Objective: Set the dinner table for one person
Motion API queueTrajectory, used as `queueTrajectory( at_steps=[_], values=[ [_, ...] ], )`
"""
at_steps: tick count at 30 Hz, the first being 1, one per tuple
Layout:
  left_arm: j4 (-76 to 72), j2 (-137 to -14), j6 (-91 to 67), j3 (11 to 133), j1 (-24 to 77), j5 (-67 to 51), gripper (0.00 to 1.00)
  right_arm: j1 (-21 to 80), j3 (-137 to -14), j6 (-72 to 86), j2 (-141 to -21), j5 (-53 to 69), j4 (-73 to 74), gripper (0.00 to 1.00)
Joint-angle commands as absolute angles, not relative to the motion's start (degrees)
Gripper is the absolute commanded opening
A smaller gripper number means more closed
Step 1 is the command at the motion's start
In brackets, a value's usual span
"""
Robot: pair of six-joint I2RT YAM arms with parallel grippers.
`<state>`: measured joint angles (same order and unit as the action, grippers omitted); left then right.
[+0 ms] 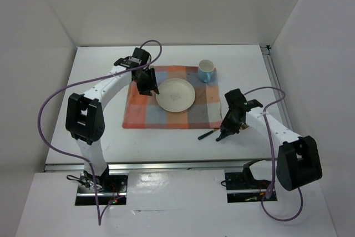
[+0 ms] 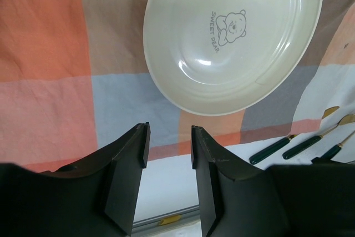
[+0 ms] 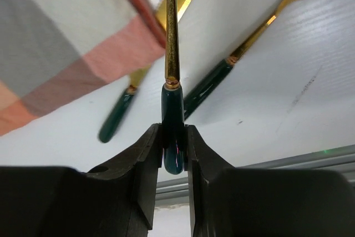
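Dinner counter (image 1: 244, 62), a large plain white rectangular top with a metal rail along its near edge, lies beneath two robot arms partway through a setting for one. At its centre sits an orange-and-blue checked cloth mat (image 1: 166, 119), carrying a round cream plate (image 1: 175, 94) printed with a small bear and, at the far right corner, a blue-and-white mug (image 1: 206, 71). Plate and mug look placed. The cutlery does not: three gold pieces (image 2: 302, 146) with dark green handles lie bunched on the bare counter just off the mat's near right corner, none yet beside the plate. The right hand (image 3: 173, 137) is down among them, its two fingers pressed on either side of the green handle of one gold-stemmed utensil (image 3: 171, 37), gripping it. Its head is out of view, so fork, knife or spoon cannot be told, nor whether it has left the surface. Two matching pieces (image 3: 208, 87) lie just beside it, one partly hidden by the mat's edge. The left hand (image 2: 169, 131) hovers above the mat just left of the plate, jaws apart and holding nothing. By this evidence the groundwork is done, and what remains is to lay the three pieces out beside the plate.
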<state>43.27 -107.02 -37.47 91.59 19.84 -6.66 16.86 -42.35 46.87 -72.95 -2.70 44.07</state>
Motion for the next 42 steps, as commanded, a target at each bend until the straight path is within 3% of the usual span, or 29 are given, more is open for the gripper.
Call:
queueTrajectory(
  at_steps=[1,10,16,28,37,38,41,42],
  values=[
    [45.3,-103.1,-36.1,94.6,20.2,-5.8,0.52,18.2,-48.3,46.8,-70.7,-6.3,48.5,0.13],
    [46.3,-101.4,-35.1,94.6,20.2,-4.8,0.52,23.7,-58.4,42.1,-79.2,-9.7,46.1,0.00],
    [46.8,-100.3,-34.5,94.6,20.2,-3.5,0.52,25.7,-67.1,32.5,-91.8,-12.0,43.9,0.00],
    [47.4,-98.6,-34.5,92.4,19.7,-3.5,0.52,25.7,-70.1,23.8,-102.7,-5.5,33.6,0.00],
    [47.4,-98.1,-34.5,91.8,19.2,-3.0,0.52,25.7,-70.1,25.0,-104.9,-4.4,32.3,0.17],
    [47.4,-98.1,-34.5,91.8,19.2,-3.0,0.52,25.7,-70.1,25.6,-104.9,-4.4,32.3,0.23],
    [47.4,-98.1,-34.5,91.8,19.2,-3.0,0.52,25.7,-69.6,26.1,-104.2,-2.7,31.6,0.23],
    [47.4,-98.1,-34.5,91.8,19.2,-3.0,0.52,25.7,-69.6,26.1,-103.3,-2.7,31.6,0.34]
  ],
)
